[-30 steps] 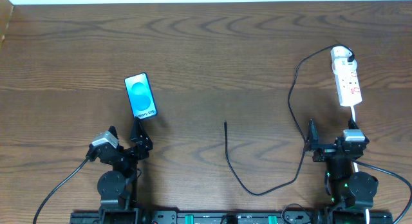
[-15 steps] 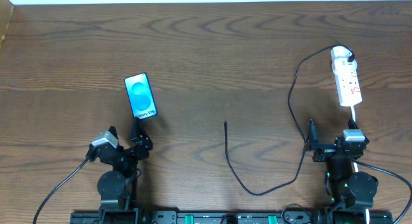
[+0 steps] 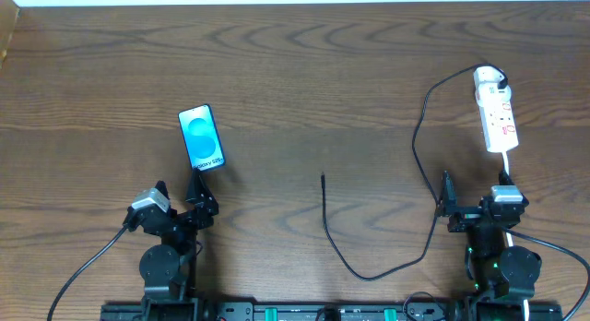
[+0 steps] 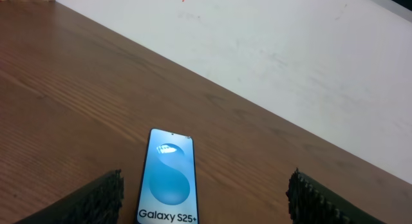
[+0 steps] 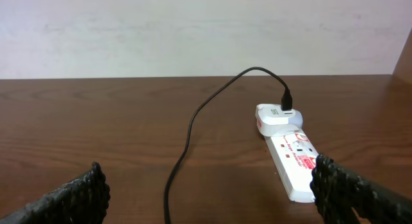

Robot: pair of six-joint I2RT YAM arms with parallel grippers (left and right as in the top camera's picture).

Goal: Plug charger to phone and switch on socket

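Charger (image 3: 324, 201) is lying loose on the desk (image 3: 304, 72), its free tip resting near the middle, well apart from the phone (image 3: 201, 137) nearer the left edge, its plug sitting in the socket (image 3: 496, 118) by the right edge. Left claw (image 4: 205, 201) and right claw (image 5: 209, 195) are both hanging released and empty; the plugging step is seemingly not yet begun, calling next for pinching the cable behind its tip.

One phone (image 3: 201, 136), one charger (image 3: 416, 141), one socket (image 3: 499, 119)

Even, bright light; soft short shadows on the table (image 3: 304, 72). Wrist views' dark fingers (image 4: 96, 201) blur at the edges.
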